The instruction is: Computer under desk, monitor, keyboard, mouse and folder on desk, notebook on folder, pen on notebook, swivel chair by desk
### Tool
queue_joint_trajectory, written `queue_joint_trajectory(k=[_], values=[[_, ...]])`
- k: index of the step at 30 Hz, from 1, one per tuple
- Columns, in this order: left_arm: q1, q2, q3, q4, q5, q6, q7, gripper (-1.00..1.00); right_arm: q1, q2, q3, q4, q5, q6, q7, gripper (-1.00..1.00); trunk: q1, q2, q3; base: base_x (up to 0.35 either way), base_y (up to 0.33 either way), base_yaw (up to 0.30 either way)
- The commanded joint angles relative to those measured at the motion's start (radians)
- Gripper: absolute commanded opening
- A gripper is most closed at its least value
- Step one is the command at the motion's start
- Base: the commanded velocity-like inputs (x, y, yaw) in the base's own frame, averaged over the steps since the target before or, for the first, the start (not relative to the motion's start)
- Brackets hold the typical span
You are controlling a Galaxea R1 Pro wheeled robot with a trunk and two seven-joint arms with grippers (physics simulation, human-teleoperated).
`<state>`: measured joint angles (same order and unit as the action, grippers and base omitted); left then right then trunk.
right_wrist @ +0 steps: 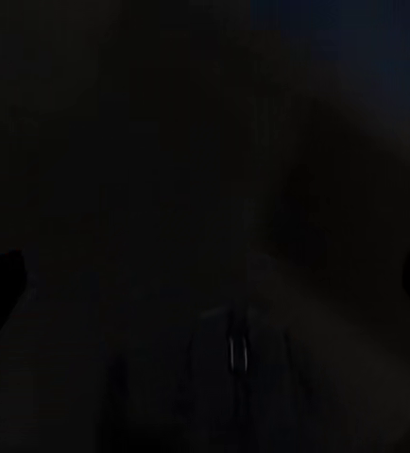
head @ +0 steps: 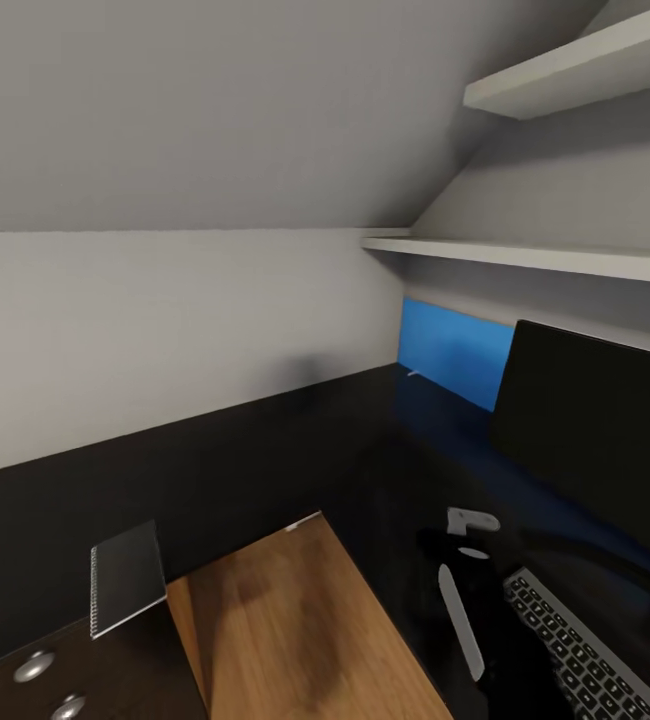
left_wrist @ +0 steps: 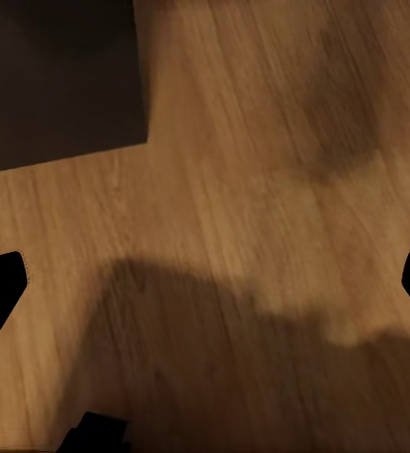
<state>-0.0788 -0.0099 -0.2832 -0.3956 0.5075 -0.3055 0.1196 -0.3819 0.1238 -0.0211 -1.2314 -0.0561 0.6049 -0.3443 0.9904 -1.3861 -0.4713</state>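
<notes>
The glossy black desk [head: 225, 470] runs along the grey-white wall. On its right stands the monitor [head: 595, 440], black front toward me, with the keyboard [head: 580, 650] in front of it. A bright blue flat panel leans upright against the wall behind the monitor. The grey spiral-bound notebook [head: 125, 575] lies at the desk's near left edge. My right arm [head: 465, 590] reaches over the desk left of the keyboard. My right gripper [right_wrist: 205, 283] is open over the dark desktop. My left gripper [left_wrist: 205, 283] is open above wood floor. The dark mouse is on the desk under my right gripper; pen, computer and swivel chair are out of view.
Two white shelves [head: 525, 255] jut from the wall above the monitor under the sloped ceiling. A dark drawer front with round knobs [head: 35, 665] sits at the lower left. Wood floor [head: 295, 620] shows between the drawers and the desk. A dark corner [left_wrist: 59, 80] edges the floor below my left gripper.
</notes>
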Motion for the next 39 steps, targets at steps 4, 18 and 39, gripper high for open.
queue_joint_trajectory(k=[4, 18, 39], values=[[-0.001, 0.001, -0.009, 0.001, 0.005, -0.004, 0.007, 1.00, 0.001, 0.004, 0.000, -0.006, -0.007, -0.034, -0.005, 1.00, 0.000, -0.001, -0.001, 0.000, 0.000, 0.226], [-0.001, 0.001, -0.013, 0.001, 0.001, -0.005, 0.002, 1.00, 0.000, 0.009, 0.077, 0.061, -0.007, -0.056, -0.003, 1.00, 0.000, -0.001, -0.001, 0.000, 0.000, 0.254], [-0.001, 0.002, -0.007, 0.001, 0.003, -0.006, 0.002, 1.00, 0.000, 0.038, 0.191, 0.203, -0.008, -0.137, 0.038, 1.00, 0.000, -0.001, -0.001, -0.156, 0.000, 0.197]])
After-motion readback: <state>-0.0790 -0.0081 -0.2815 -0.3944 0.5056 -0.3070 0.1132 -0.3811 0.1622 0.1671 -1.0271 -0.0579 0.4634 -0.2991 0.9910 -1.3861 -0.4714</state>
